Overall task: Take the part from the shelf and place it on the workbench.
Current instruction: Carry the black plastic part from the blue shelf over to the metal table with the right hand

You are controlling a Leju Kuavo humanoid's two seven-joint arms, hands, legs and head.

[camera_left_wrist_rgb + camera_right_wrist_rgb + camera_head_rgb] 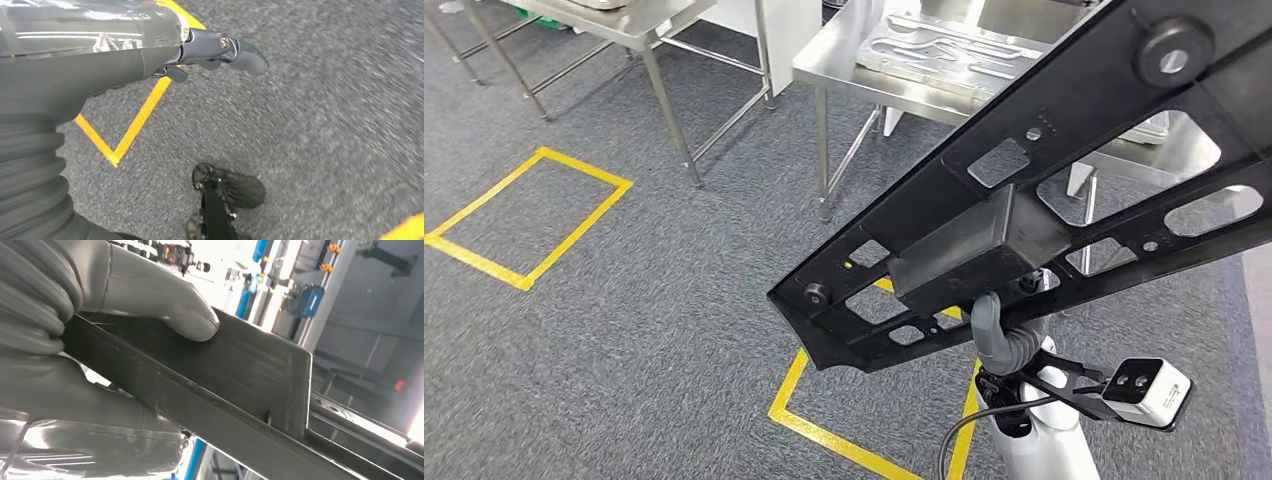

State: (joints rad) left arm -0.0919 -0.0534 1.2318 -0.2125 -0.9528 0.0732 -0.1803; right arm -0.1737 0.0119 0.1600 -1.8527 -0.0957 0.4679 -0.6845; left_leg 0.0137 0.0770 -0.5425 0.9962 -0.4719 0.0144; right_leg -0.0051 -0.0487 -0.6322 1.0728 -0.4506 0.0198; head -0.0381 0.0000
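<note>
- Right hand (100, 340) grips the black part (1044, 190) by its box section, held up over the carpet, near side of the steel workbench (844, 55).
- Left hand (220, 50) hangs empty, fingers apart.
- Risk: long part, one-hand grip off-centre; could tilt, slip, or clip the bench edge.

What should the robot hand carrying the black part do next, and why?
Probably keep carrying the black part toward the steel workbench ahead. The right robot hand grips its box section, and the part hangs over carpet, not yet above the bench.
</note>
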